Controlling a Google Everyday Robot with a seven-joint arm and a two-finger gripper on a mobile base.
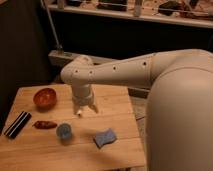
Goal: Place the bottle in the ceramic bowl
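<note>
Closest to my camera is the robot's own arm (180,110); its bulky off-white housing fills the right side of the view, and a long link runs from it up and leftwards over the wooden table (117,157).

On the near part of the table a blue sponge (105,137) lies flat, right of centre; to its left, apart from it, a small light blue cup (64,131) stands upright. Just beyond the cup and further left is a small dark red thing (45,124) lying on its side; at the left edge a flat black object with pale stripes (17,124) lies at a slant.

Further in, the gripper (86,111) points straight down over the middle of the table, beyond the cup and the sponge and to the right of the red thing; it hangs well above the wood. It is part open, but I cannot tell whether it is holding something; its white tip shows me nothing certain. The bottle I cannot pick out as its own shape; if it is at the tip, it blends into the white gripper.

Toward the far left corner sits the ceramic bowl (45,97), orange-red and upright, well to the left of the gripper and apart from everything else.

Behind the table a thin pole (52,25) rises from a grey base; at the back a pale shelf (150,17) crosses the dark background.
</note>
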